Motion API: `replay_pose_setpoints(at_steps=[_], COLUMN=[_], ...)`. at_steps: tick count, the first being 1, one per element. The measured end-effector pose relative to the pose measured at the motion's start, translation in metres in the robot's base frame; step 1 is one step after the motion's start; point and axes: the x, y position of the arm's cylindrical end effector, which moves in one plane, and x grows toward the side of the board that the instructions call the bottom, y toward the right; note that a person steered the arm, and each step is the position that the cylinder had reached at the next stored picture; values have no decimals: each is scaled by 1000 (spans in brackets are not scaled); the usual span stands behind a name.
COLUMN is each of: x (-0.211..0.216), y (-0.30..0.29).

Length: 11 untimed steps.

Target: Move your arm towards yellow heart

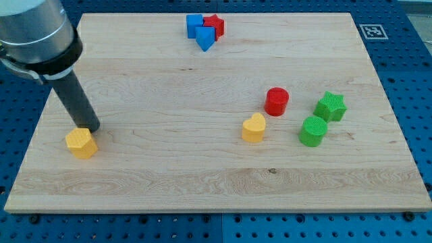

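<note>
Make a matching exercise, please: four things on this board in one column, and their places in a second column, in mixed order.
Things:
1. yellow heart
2. my tip
3. green star
4. blue triangle

Places:
A. near the view's top edge, in the cluster with the blue cube and the red block
B. at the view's left, right beside the yellow hexagon
C. just below and left of the red cylinder
D. farthest to the view's right, above the green cylinder

Pairs: 1-C, 2-B, 3-D, 4-A
</note>
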Motion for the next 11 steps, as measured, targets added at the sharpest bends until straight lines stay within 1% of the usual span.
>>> replay_pose_setpoints(at_steps=[3, 4, 6, 7, 8, 9, 10, 11], x=[46, 39, -16, -34, -34, -26, -26, -14], y=[-5, 11, 127, 191, 233, 245, 275, 301])
